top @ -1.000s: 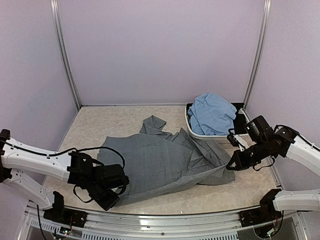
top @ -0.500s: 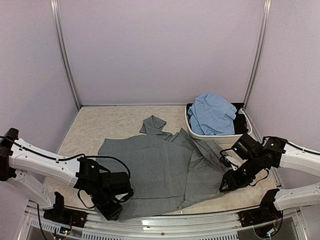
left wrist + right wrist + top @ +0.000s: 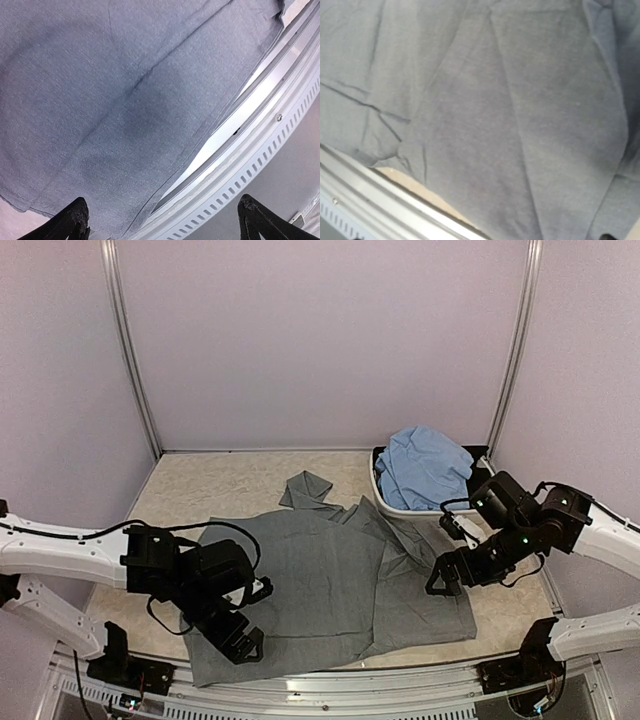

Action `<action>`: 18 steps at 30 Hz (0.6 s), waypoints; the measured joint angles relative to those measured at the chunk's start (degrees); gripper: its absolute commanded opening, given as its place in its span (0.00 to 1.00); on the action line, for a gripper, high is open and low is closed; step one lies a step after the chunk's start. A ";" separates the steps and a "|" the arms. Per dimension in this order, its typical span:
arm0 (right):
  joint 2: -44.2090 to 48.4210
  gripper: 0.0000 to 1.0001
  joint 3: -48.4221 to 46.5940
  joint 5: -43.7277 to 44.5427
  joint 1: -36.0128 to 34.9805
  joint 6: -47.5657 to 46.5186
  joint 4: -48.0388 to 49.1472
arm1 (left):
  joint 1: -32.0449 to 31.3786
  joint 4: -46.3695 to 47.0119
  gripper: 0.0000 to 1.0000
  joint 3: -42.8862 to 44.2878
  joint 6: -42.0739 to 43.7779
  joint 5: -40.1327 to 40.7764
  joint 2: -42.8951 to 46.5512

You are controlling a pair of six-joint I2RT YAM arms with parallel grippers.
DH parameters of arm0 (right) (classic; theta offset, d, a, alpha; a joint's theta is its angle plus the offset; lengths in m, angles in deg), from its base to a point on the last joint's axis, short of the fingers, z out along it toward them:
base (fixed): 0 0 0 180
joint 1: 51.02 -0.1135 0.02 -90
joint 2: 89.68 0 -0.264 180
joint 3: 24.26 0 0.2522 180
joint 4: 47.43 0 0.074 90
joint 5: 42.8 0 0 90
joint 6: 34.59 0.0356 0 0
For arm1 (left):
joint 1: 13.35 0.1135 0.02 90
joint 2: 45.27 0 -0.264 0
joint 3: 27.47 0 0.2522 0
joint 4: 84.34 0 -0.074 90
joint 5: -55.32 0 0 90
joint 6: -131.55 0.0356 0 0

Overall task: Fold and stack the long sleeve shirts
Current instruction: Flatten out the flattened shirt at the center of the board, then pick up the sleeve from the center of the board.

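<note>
The slate grey long sleeve shirt (image 3: 330, 580) lies spread flat on the table, its hem along the near edge and one part (image 3: 306, 488) poking toward the back. A light blue shirt (image 3: 425, 468) is bunched in the basin. My left gripper (image 3: 240, 642) hovers over the shirt's near left corner, open, with grey cloth (image 3: 110, 100) below its wide-apart fingertips (image 3: 75, 220). Over the shirt's right side my right gripper (image 3: 446, 578) stands open. Its wrist view shows creased grey cloth (image 3: 510, 125), with the metal rail and a strip of table at the lower left.
A white oval basin (image 3: 396, 508) stands at the back right, holding the blue shirt. The metal rail (image 3: 330, 685) runs along the table's near edge, right by the shirt's hem (image 3: 235, 130). Enclosure walls and posts (image 3: 512, 350) close in the back and sides.
Both grippers pulled the grey shirt toward the near edge, then opened and let it go. The shirt now lies flatter and both grippers have lifted off it.
</note>
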 measured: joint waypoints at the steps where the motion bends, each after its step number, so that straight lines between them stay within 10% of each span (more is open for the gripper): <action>1: -0.11 0.99 0.00 0.44 0.00 -0.22 0.04 | 0.90 -0.04 0.99 0.37 0.31 0.07 0.61; 18: -40.83 0.71 -22.45 16.20 4.42 -19.19 18.43 | 36.09 36.17 0.99 -2.32 -1.11 3.72 0.00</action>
